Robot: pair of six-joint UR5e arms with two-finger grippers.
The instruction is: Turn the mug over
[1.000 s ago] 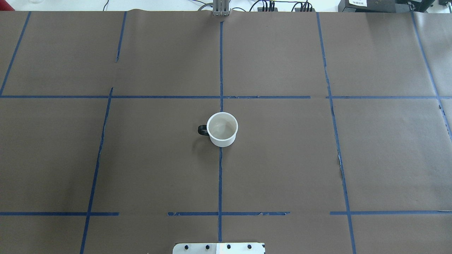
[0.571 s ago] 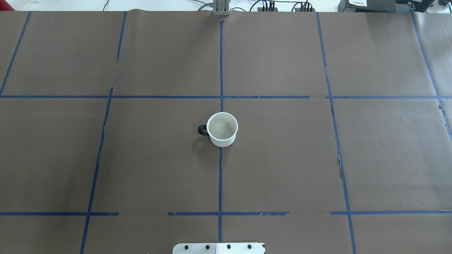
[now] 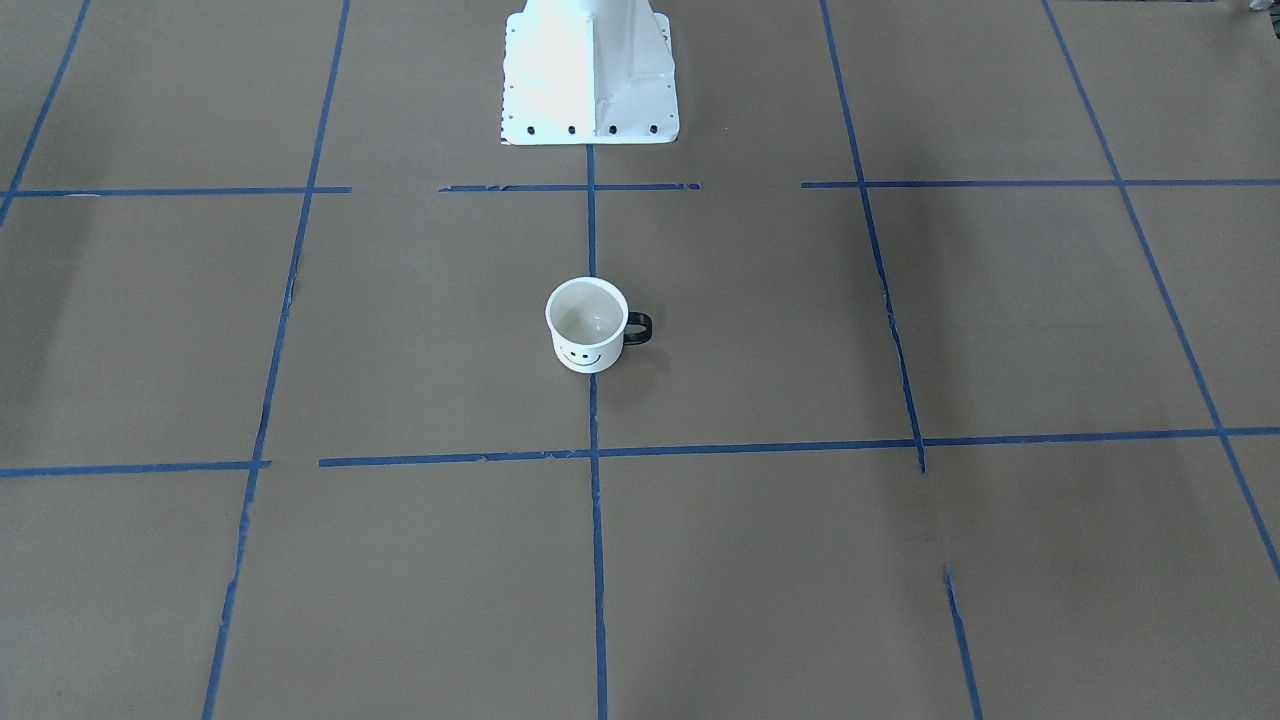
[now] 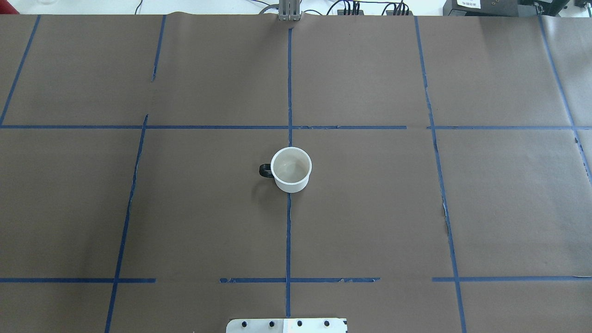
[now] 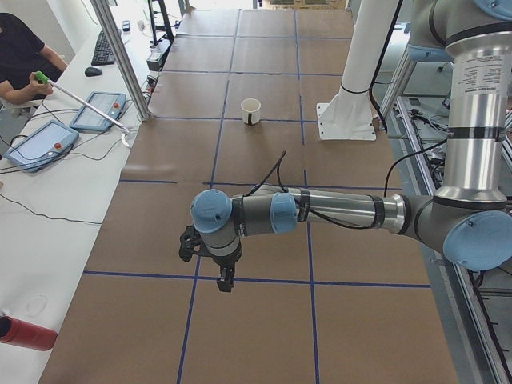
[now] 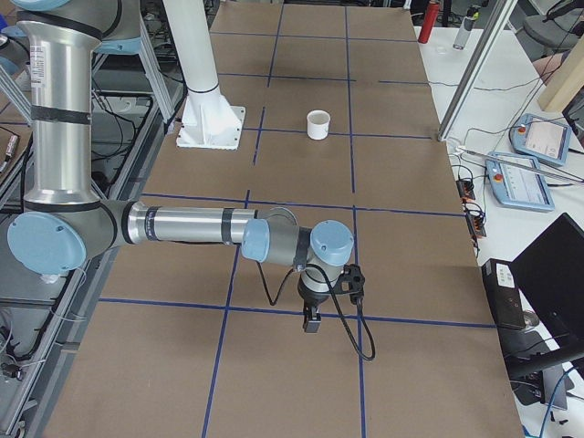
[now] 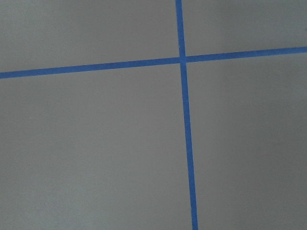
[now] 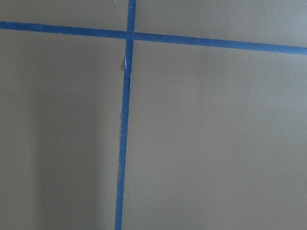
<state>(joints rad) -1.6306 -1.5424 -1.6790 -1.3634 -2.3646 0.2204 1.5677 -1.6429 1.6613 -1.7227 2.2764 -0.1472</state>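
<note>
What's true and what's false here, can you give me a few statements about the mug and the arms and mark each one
1. The mug stands upright, mouth up. True.
2. Its handle points to the robot's right. False: it points to the robot's left.
3. The mug sits on a blue tape line. True.
4. The left gripper holds the mug. False: it hangs well apart from the mug, which nothing touches.

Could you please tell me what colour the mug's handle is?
The handle is black; the front-facing view shows it best.
</note>
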